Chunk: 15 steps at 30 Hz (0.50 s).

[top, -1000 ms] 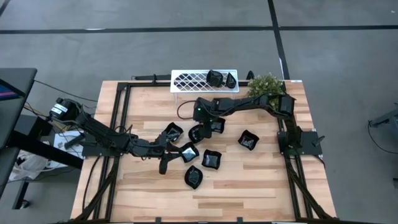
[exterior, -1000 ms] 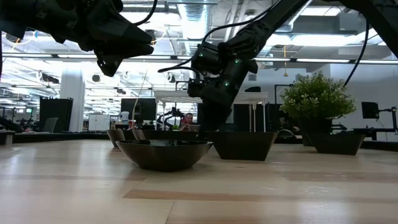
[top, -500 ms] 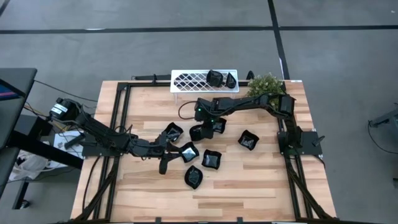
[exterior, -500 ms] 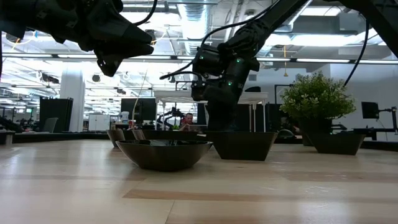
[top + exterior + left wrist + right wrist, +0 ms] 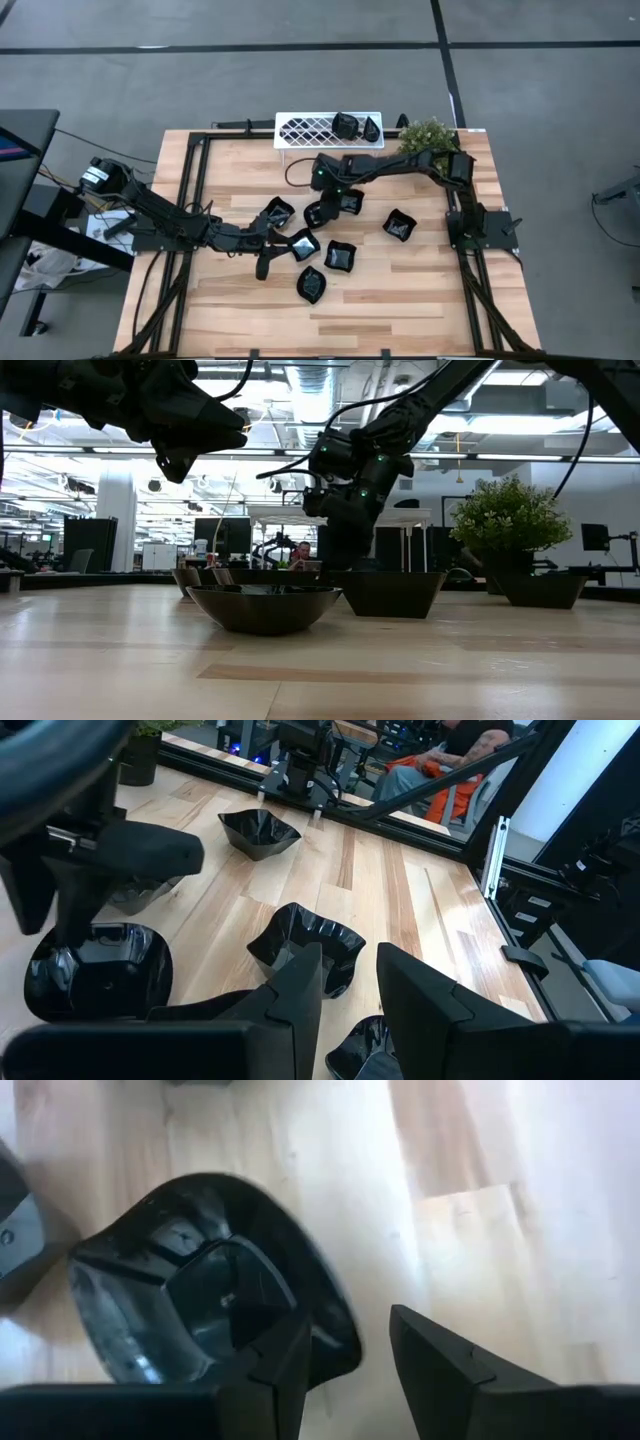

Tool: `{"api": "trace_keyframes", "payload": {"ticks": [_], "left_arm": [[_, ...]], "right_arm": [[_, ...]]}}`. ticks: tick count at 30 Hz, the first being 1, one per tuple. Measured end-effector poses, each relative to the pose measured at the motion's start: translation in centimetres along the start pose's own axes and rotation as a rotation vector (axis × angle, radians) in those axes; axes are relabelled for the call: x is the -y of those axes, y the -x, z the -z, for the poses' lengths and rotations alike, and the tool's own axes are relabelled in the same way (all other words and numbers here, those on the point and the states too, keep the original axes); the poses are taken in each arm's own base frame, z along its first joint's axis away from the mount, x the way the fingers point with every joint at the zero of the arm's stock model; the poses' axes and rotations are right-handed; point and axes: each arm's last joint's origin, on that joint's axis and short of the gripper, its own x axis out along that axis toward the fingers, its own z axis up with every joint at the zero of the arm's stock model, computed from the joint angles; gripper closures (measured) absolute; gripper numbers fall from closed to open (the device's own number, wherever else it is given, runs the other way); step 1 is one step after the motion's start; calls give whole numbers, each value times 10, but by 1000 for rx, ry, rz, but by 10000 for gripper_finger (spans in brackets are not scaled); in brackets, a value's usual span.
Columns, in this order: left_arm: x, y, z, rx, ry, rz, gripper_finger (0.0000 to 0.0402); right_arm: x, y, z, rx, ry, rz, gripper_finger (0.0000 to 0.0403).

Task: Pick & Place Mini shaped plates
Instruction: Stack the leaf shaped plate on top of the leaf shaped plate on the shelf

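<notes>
Two claws show on my feed. My right claw (image 5: 345, 1365) hangs over a black mini plate (image 5: 205, 1305), fingers apart astride its rim. My left claw (image 5: 348, 982) waits parted above the table (image 5: 420, 290).

I see the wooden table (image 5: 420, 290) carrying black plates (image 5: 340, 256) mid-table, a white rack (image 5: 310, 130) and plant (image 5: 428, 137) far.

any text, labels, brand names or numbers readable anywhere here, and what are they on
None can be read in any view.
The glossy black mini shaped plates, the white lattice rack and the light wooden table show no lettering.
The dark left gripper and the dark right gripper carry no readable marking.
Screens in the room behind, in the low view, are too small to read.
</notes>
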Motion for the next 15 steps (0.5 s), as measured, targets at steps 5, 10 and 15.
{"api": "trace_keyframes", "payload": {"ticks": [5, 10, 15], "left_arm": [[0, 0, 0, 0, 0, 0, 300], [0, 0, 0, 0, 0, 0, 300], [0, 0, 0, 0, 0, 0, 300]], "right_arm": [[9, 2, 0, 8, -8, 11, 269], [16, 4, 0, 7, -12, 20, 269], [17, 13, -10, 3, 11, 23, 269]]}}
